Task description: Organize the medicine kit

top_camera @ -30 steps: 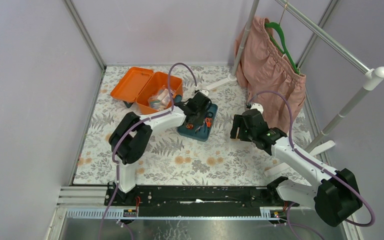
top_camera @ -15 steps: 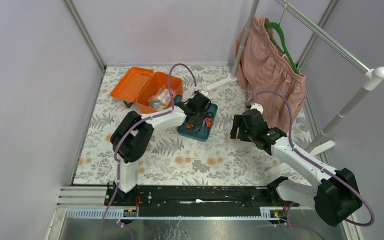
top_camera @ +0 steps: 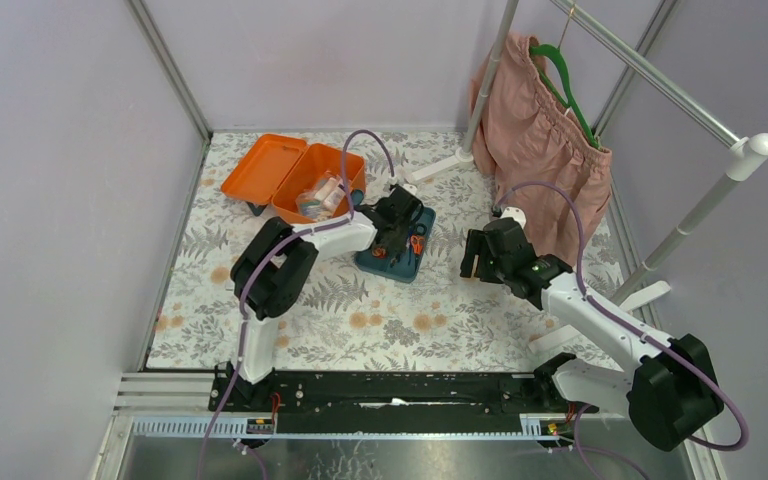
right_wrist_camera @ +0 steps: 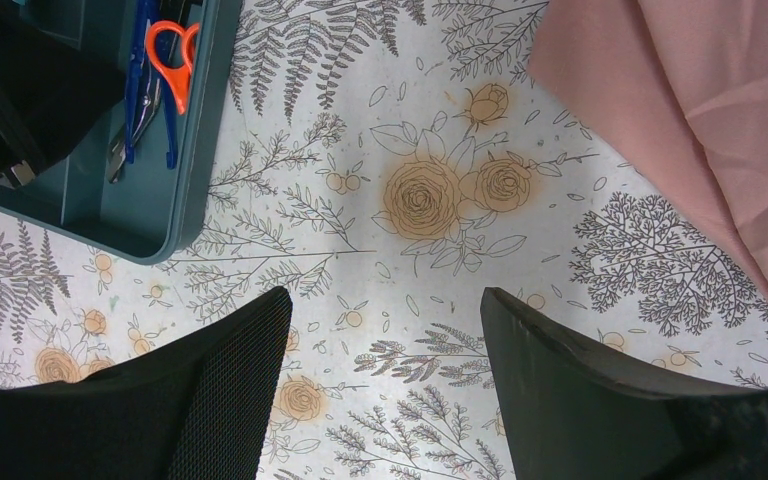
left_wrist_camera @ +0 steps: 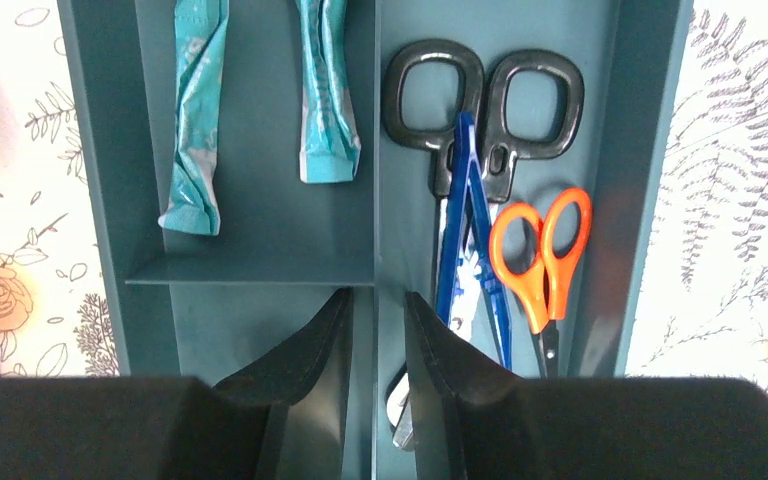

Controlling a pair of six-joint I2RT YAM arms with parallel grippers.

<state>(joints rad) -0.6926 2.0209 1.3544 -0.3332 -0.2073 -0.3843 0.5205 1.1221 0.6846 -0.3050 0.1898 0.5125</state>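
Insert tray (left_wrist_camera: 260, 235) directly under left end effector (left_wrist_camera: 377, 303)

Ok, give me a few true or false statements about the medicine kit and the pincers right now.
1. The orange plastic box has its hinged lid open. True.
2. The teal divided plastic tray sits inside that box. False: it rests on the floral tablecloth beside the box.
3. The small orange-handled scissors share a compartment with the two teal sachets. False: they lie across the divider, with the black-handled scissors and blue tweezers.
4. The right pincer is open and holds nothing. True.
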